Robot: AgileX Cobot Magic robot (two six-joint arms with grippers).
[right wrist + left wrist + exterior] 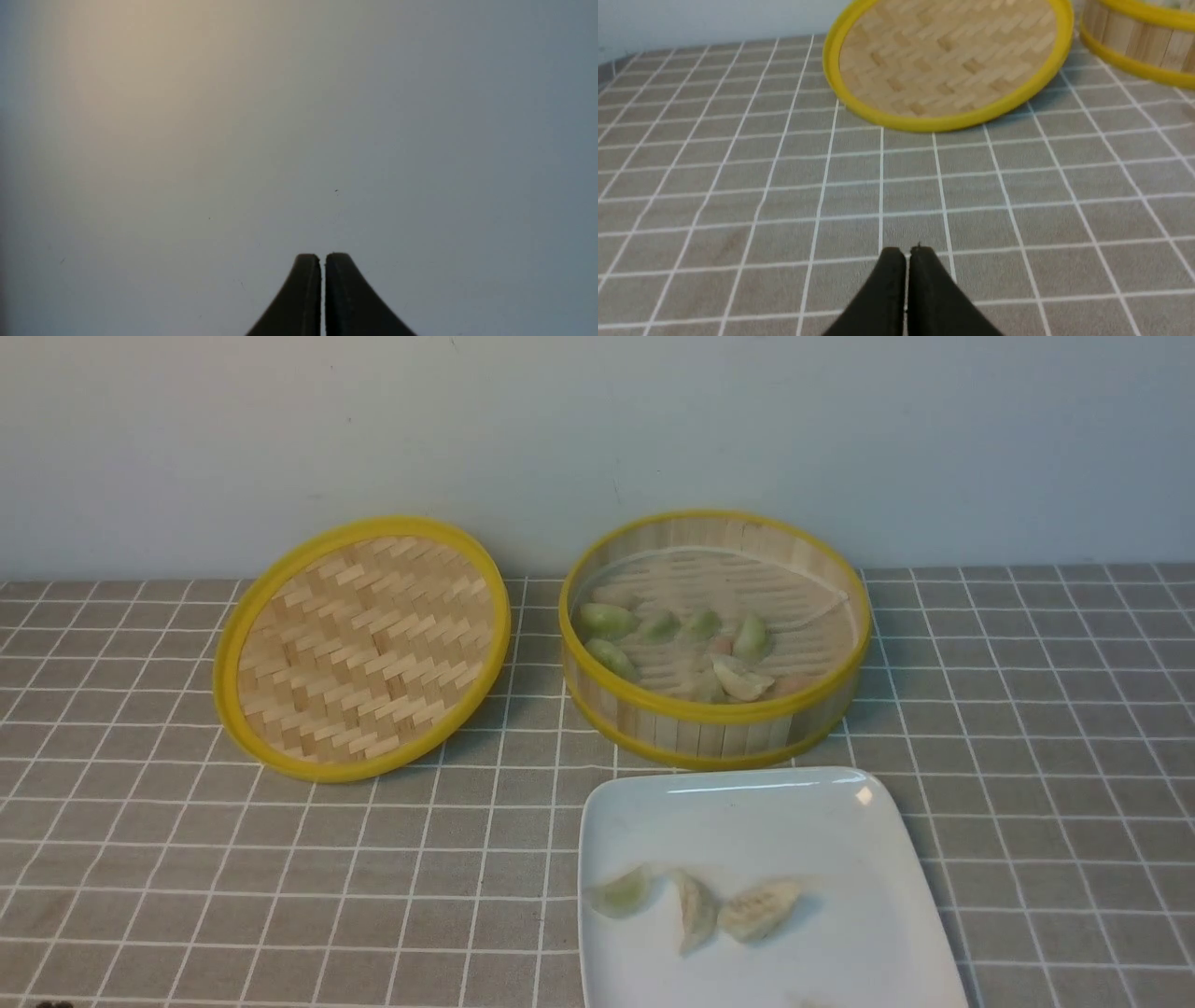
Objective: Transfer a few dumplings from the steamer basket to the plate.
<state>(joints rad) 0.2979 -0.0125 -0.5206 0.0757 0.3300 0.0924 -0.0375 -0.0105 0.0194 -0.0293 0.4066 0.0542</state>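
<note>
The steamer basket stands at the back middle of the table and holds several dumplings, green and cream. Its wall also shows in the left wrist view. The white plate lies in front of it with three dumplings on its near left part. Neither arm shows in the front view. My left gripper is shut and empty, low over the tablecloth in front of the lid. My right gripper is shut and empty, facing only a plain grey surface.
The basket's woven lid leans tilted to the left of the basket and shows in the left wrist view. A grey checked cloth covers the table. A pale wall runs behind.
</note>
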